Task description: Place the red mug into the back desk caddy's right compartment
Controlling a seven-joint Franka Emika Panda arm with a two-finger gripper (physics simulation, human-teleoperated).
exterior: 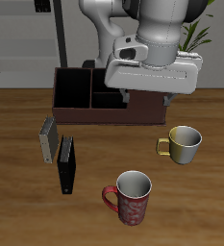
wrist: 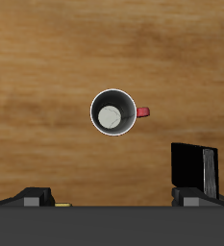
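The red mug (exterior: 131,197) stands upright near the table's front edge, its handle toward the books. In the wrist view the red mug (wrist: 113,112) shows from straight above, with a grey-white inside and a red handle. My gripper (exterior: 150,81) hangs high over the table, in front of the back desk caddy (exterior: 85,96) as the exterior view shows it. Its fingertips (wrist: 32,195) stand wide apart with nothing between them, so the gripper (wrist: 112,197) is open. The caddy is dark reddish-brown with black sections. The gripper hides one end of it.
A white mug (exterior: 184,144) with a yellow handle stands between the caddy and the red mug. A grey book (exterior: 49,139) and a black book (exterior: 65,163) stand upright in front of the caddy; the black book (wrist: 193,165) also shows in the wrist view.
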